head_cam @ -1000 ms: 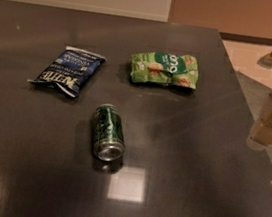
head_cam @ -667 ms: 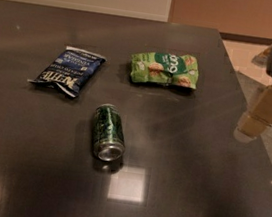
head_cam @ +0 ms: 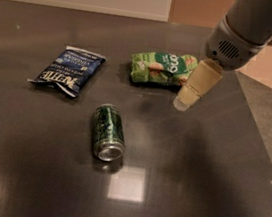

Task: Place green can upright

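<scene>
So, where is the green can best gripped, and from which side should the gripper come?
Probably the middle of the body of the green can, from above, closing across its narrow width. It lies on its side on the table, silver top toward the camera, so both curved flanks are free. The gripper hangs apart from it, beside the green snack bag.

Dk green can, blue bag, cream gripper by lt-green bag.
</scene>
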`<state>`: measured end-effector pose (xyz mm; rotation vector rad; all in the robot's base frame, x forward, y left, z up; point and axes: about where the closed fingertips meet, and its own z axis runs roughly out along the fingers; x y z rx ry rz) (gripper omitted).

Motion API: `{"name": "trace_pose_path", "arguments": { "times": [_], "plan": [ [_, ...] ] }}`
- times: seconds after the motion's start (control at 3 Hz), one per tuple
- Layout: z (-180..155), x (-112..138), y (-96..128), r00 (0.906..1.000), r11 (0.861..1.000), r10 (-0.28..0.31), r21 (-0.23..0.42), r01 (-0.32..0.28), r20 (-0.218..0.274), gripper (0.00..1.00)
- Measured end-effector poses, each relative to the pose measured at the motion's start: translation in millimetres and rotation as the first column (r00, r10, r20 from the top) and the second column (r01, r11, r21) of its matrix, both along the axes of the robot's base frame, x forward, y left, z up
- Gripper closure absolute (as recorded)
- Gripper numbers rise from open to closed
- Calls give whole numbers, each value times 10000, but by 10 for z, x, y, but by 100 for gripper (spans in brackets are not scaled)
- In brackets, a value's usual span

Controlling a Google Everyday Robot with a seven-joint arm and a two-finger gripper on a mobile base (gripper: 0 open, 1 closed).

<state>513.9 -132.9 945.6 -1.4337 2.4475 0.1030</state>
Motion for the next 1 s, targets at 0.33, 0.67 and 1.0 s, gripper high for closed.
{"name": "trace_pose_path", "arguments": {
  "times": [0.33,0.67,1.0],
  "plan": [
    [-47,225,348,9946,9947,-1008,191,1013,-252,0],
    [-89,337,657,9795,9793,-2013,-210,2011,-83,0],
    [-199,385,803,9488,9447,-3160,-922,3147,12,0]
  ]
}}
